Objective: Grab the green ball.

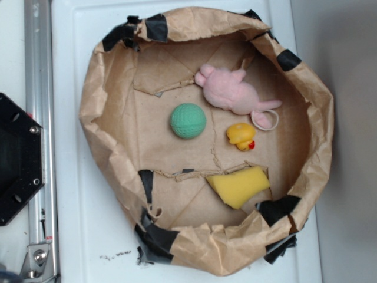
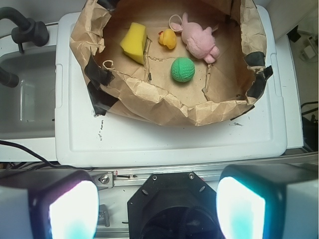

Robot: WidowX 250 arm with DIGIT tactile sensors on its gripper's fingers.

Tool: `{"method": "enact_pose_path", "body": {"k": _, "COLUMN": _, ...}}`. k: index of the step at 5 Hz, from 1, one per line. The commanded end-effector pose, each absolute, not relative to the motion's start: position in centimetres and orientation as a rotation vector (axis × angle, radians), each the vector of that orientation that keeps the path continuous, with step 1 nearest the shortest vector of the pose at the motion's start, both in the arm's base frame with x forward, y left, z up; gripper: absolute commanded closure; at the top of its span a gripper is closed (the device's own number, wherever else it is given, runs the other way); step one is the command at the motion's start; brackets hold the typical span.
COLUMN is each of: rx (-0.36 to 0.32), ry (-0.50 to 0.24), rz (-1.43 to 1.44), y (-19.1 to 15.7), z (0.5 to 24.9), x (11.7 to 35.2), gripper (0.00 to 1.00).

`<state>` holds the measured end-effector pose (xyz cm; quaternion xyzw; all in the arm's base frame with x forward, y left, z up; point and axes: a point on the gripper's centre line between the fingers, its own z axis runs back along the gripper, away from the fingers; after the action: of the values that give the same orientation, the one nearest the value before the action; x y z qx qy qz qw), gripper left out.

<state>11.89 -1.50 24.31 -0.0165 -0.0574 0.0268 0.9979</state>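
Note:
The green ball (image 1: 188,121) (image 2: 182,69), teal and dimpled, rests on the floor of a crumpled brown paper bowl (image 1: 106,88) (image 2: 164,107), near its middle. In the wrist view my gripper (image 2: 157,209) hangs high above the robot's black base, far short of the bowl, with its two glowing pads (image 2: 74,209) wide apart and nothing between them. The gripper does not appear in the exterior view.
Inside the bowl lie a pink plush rabbit (image 1: 232,91) (image 2: 200,40), a yellow rubber duck (image 1: 242,135) (image 2: 167,38) and a yellow sponge wedge (image 1: 238,186) (image 2: 133,42). The bowl stands on a white lid (image 1: 70,177) (image 2: 174,142). A black base plate (image 1: 17,159) (image 2: 174,204) and a metal rail (image 1: 36,71) border it.

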Motion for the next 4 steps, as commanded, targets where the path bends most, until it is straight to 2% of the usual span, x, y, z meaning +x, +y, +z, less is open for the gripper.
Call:
{"method": "enact_pose_path", "body": {"k": 1, "rx": -0.033, "ry": -0.115, "rz": 0.054, "y": -1.5, "z": 24.3, "x": 11.9, "gripper": 0.0}}
{"method": "enact_pose_path", "body": {"k": 2, "rx": -0.016, "ry": -0.057, "rz": 0.178, "y": 2.4, "z": 19.3, "x": 16.8, "gripper": 0.0}}
{"method": "enact_pose_path", "body": {"k": 3, "rx": -0.072, "ry": -0.196, "rz": 0.277, "y": 4.0, "z": 16.5, "x": 21.0, "gripper": 0.0}}
{"method": "enact_pose_path", "body": {"k": 4, "rx": -0.115, "ry": -0.233, "rz": 0.326, "y": 3.9, "z": 12.9, "x": 24.5, "gripper": 0.0}}
